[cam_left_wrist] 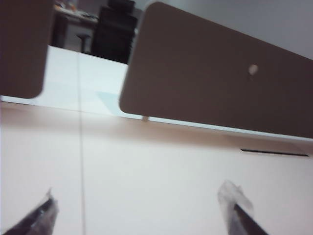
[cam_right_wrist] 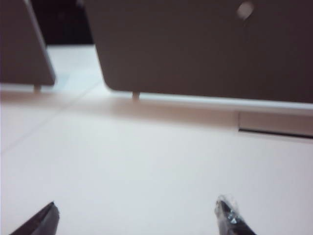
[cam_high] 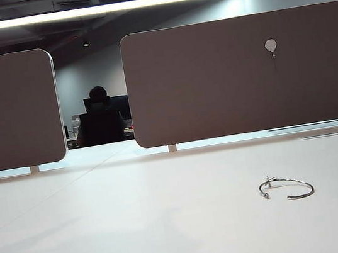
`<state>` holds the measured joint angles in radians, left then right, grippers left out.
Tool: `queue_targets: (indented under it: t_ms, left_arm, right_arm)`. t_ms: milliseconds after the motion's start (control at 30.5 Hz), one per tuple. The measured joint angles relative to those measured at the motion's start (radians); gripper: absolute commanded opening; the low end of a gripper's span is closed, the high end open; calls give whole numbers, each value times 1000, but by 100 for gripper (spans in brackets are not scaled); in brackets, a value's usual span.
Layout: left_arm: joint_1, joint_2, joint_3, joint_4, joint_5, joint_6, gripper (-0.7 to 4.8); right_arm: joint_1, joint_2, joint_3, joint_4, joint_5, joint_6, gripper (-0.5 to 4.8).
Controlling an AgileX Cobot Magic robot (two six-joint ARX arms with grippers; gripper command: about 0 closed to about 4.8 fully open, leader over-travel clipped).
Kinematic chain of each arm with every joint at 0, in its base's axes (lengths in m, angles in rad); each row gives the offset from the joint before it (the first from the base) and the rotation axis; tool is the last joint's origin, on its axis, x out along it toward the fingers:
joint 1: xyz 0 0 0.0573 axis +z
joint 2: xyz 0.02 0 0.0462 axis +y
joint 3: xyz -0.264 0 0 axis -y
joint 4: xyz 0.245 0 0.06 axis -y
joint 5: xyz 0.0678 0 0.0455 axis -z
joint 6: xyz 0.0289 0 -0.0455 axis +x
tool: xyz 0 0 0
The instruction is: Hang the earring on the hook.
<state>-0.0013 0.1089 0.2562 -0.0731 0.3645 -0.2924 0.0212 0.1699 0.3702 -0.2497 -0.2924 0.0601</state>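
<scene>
1. The earring [cam_high: 286, 188] lies flat on the white table [cam_high: 139, 226], well below the hook [cam_high: 271, 46] on the brown partition [cam_high: 226, 80].
2. The left gripper [cam_left_wrist: 142, 208] is spread wide above bare table.
3. The right gripper [cam_right_wrist: 139, 215] is likewise spread, empty.

A pale, almost white bench [cam_high: 109, 237] filled the lower half of the exterior view. Along its far edge stood two dark brown partition panels with rounded corners: a smaller panel [cam_high: 11, 112] at ten o'clock and a wider panel [cam_high: 214, 88] from twelve to three o'clock. Through the gap between them sat a person [cam_high: 100, 121] seen from behind, facing a dark monitor [cam_high: 118, 105]. A long ceiling light [cam_high: 91, 11] glowed overhead.
</scene>
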Motion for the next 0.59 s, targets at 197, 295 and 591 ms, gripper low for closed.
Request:
queue_targets:
  t_ms: [197, 295, 591]
  left_arm:
    - [-113, 171, 104, 3, 36, -13, 479]
    - [-216, 288, 153, 2, 36, -7, 479]
    - [-533, 604, 273, 1, -81, 75, 479]
  right_arm:
    - [24, 260, 108, -71, -99, -106, 419]
    - [56, 378, 166, -77, -141, -111, 419]
    - [244, 728, 278, -84, -124, -258, 418]
